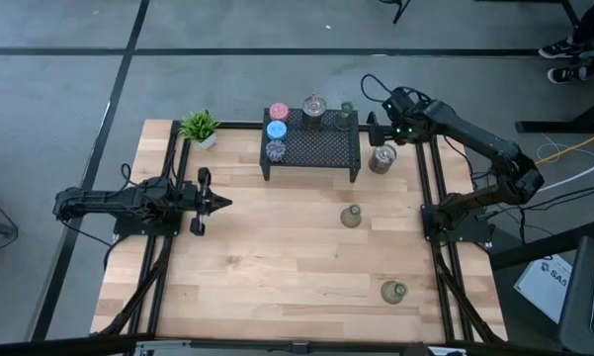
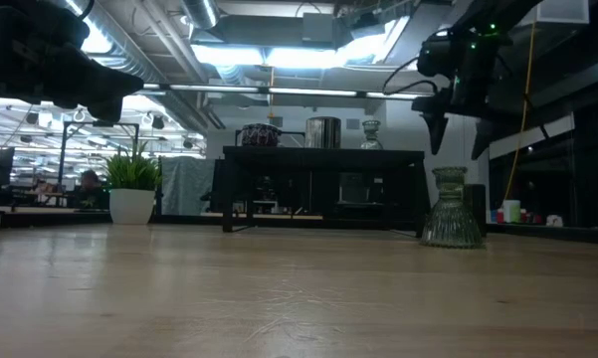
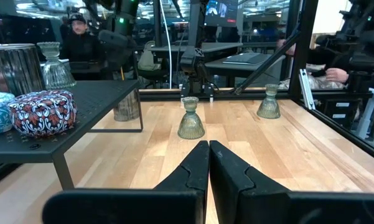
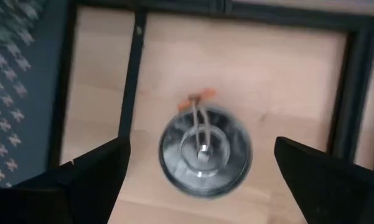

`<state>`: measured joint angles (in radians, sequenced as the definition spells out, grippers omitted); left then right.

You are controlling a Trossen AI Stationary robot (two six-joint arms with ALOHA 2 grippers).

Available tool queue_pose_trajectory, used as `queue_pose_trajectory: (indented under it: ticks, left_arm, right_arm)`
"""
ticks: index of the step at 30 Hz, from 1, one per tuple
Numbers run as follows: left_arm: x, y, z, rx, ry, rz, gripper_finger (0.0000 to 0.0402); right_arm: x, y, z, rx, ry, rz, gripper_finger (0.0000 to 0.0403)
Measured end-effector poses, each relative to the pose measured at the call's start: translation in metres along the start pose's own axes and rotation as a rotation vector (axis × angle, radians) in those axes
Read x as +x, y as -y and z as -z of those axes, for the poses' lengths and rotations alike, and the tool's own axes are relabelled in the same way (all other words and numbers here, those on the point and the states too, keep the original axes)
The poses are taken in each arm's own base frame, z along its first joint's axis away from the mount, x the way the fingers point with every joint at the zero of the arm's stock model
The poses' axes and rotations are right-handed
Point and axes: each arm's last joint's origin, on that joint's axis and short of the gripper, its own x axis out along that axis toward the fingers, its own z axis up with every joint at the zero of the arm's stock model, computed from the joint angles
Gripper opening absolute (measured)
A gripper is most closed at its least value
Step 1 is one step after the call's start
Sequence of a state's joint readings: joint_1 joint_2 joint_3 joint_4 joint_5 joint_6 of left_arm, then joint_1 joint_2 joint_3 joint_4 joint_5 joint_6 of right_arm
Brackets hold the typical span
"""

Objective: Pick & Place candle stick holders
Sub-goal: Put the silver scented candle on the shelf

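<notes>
Directly below the right claw, between its wide-spread fingers, a shiny silver holder stands on the table just beside the rack. The step in hand looks like a pick: the claw hangs over the holder, apart from it, so the next move calls for a straight drop and a squeeze on its rim. Farther off on the bare wood stand two olive-grey holders.

The rack's top carries a pink holder, a light blue one, a speckled dark one, a silver one and, seemingly, a small glass one. The left claw, pressed together, waits well away.
</notes>
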<state>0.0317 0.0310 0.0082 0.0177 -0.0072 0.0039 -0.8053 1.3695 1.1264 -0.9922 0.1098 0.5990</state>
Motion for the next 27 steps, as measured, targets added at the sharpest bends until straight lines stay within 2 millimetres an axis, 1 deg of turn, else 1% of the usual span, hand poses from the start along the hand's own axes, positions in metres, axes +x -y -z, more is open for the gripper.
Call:
queue_pose_trajectory:
  ticks: [4, 8, 10, 17, 21, 25, 27]
  left_arm:
    - [0.000, 0.000, 0.000, 0.000, 0.000, 0.000, 0.0006]
    - [0.000, 0.000, 0.000, 0.000, 0.000, 0.000, 0.0008]
    - [0.000, 0.000, 0.000, 0.000, 0.000, 0.000, 0.0008]
    - [0.000, 0.000, 0.000, 0.000, 0.000, 0.000, 0.0008]
    - [0.000, 0.000, 0.000, 0.000, 0.000, 0.000, 0.0007]
    - [0.000, 0.000, 0.000, 0.000, 0.000, 0.000, 0.0006]
    - [0.000, 0.000, 0.000, 0.000, 0.000, 0.000, 0.0008]
  right_arm:
    - [0.007, 0.000, 0.008, 0.032, -0.039, -0.015, 0.0400]
    - [0.008, -0.004, 0.010, 0.012, -0.039, -0.028, 0.0400]
    - [0.008, -0.006, 0.011, -0.055, -0.038, -0.037, 0.0400]
    - [0.007, -0.010, 0.018, -0.370, -0.067, -0.039, 0.0400]
    - [0.006, -0.009, 0.019, -0.474, -0.074, -0.039, 0.0400]
    - [-0.001, -0.006, 0.019, -0.476, -0.049, -0.048, 0.0400]
    - [-0.006, -0.001, 0.018, -0.389, -0.030, -0.050, 0.0400]
